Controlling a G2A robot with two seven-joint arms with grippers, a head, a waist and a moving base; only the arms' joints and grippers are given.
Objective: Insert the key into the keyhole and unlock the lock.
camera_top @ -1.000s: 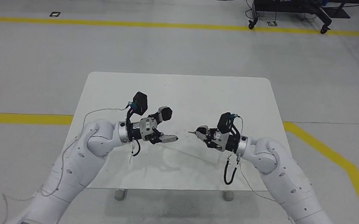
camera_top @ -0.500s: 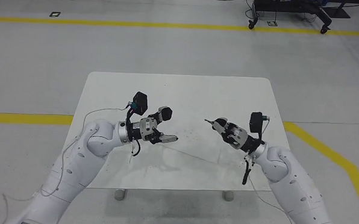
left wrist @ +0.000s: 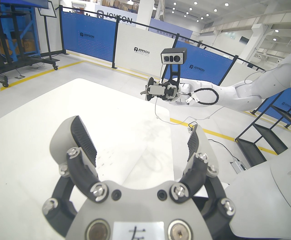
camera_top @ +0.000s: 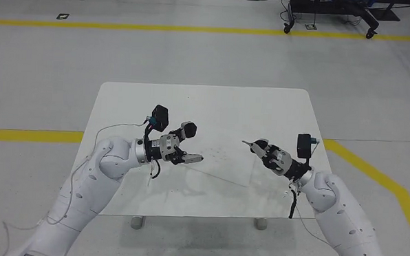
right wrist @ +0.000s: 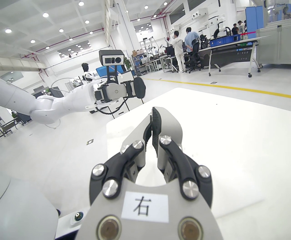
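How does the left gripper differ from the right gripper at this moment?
The left gripper is open; the right gripper is shut. The left gripper is empty; the right gripper pinches a small metal piece, probably the key. Both hang above the white table.

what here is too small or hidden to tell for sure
Right wrist view: the right hand has its fingers pressed together, hiding anything between them.
Top view: a thin grey piece sticks out of that hand, too small to call a key.
Left wrist view: the same piece, far off, its shape too small to read.
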